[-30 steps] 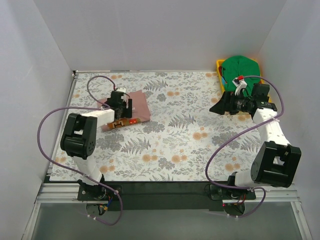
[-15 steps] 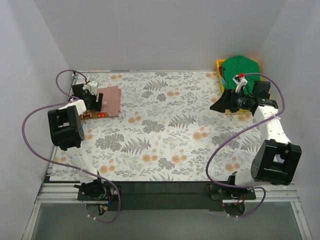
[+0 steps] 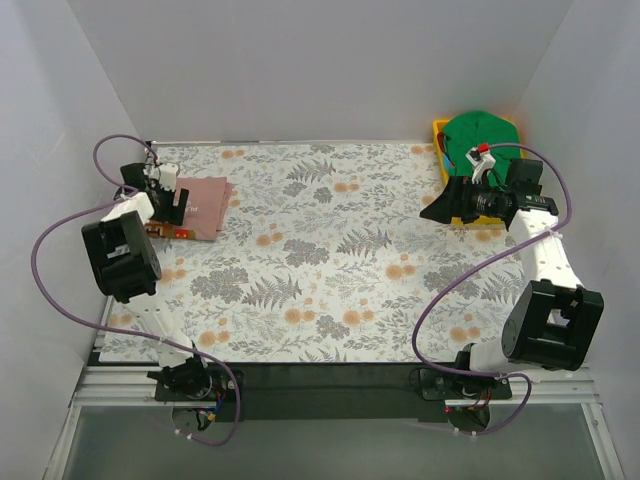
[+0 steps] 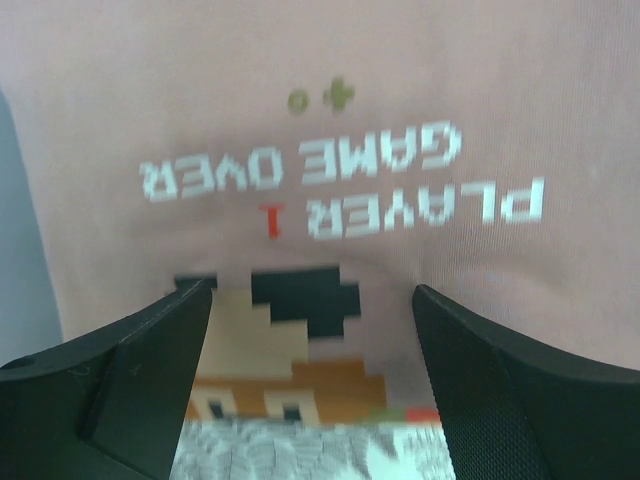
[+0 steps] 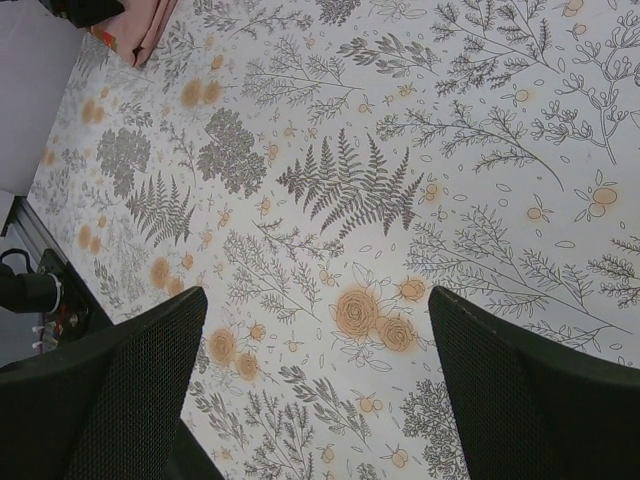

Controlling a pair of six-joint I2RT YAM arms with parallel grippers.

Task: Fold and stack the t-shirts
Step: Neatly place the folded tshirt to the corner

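Observation:
The dusty pink t-shirt (image 3: 203, 203) lies folded flat at the far left of the table, with a pixel-game print (image 4: 330, 190) facing up. My left gripper (image 3: 176, 207) is at the shirt's left edge. In the left wrist view its jaws (image 4: 312, 292) stand wide apart, low over the shirt's printed edge, gripping nothing. The bright green t-shirt (image 3: 482, 134) is piled in the yellow bin (image 3: 440, 128) at the back right. My right gripper (image 3: 441, 210) hovers open and empty just left of the bin, over the floral cover (image 5: 318, 296). I see no red cloth.
The floral table cover (image 3: 340, 250) spans the table between the arms. White walls close in on the left, back and right. The pink shirt also shows in the right wrist view's top left corner (image 5: 140, 25). The table's near edge and frame (image 5: 40, 290) show at its left.
My left gripper has swept left and back, and the pink shirt has slid with it from left of centre to the far-left back corner. The right arm has barely moved.

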